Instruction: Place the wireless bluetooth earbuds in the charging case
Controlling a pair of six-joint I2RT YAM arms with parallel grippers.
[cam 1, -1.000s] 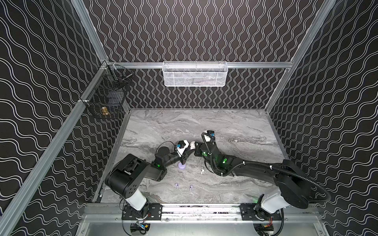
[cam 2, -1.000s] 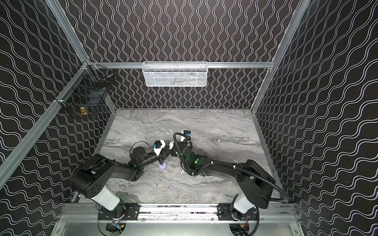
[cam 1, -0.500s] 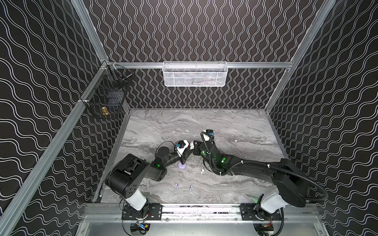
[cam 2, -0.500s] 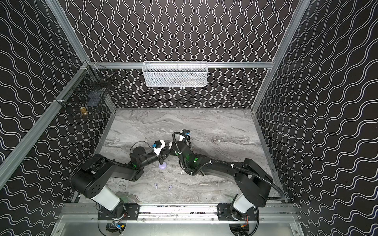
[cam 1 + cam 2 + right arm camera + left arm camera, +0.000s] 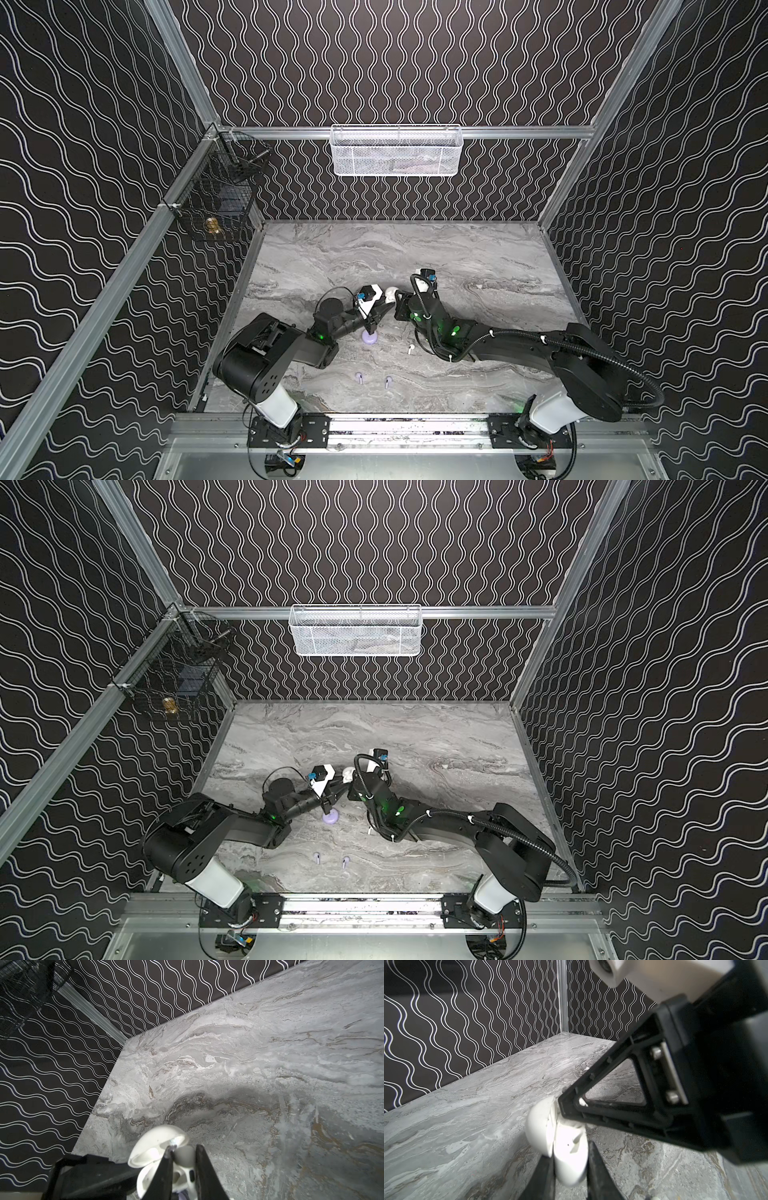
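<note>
Here, the two arms meet over the middle of the grey marbled worktop [image 5: 478, 257]. The left tool [image 5: 384, 307] is clamped on the base of a white charging case [image 5: 390, 292]. The left wrist view shows that base pinched between the two black fingers [image 5: 544, 1176], with the lid hinged open to one side. The case seems raised off the surface.

The right tool [image 5: 398, 297] faces it from the opposite side, almost tip to tip with the left one, and its fingertips touch the open mouth of the case. Its jaws stand narrow. In the right wrist view a small pale rounded piece, seemingly a white earbud [image 5: 185, 1157], sits nipped between them just over the case's wells, beside the raised lid. Whether it is seated in a well cannot be told.

The other earbuds lie loose on the worktop. A second white earbud [image 5: 410, 349] rests just beside the right arm, toward the front rail. Nearer the rail, one lavender earbud [image 5: 359, 377] and a second lavender earbud [image 5: 387, 380] lie side by side, apart from each other and well clear of both tools.

A lavender case [image 5: 370, 338] sits on the worktop beneath the left tool — seen in both top views.
</note>
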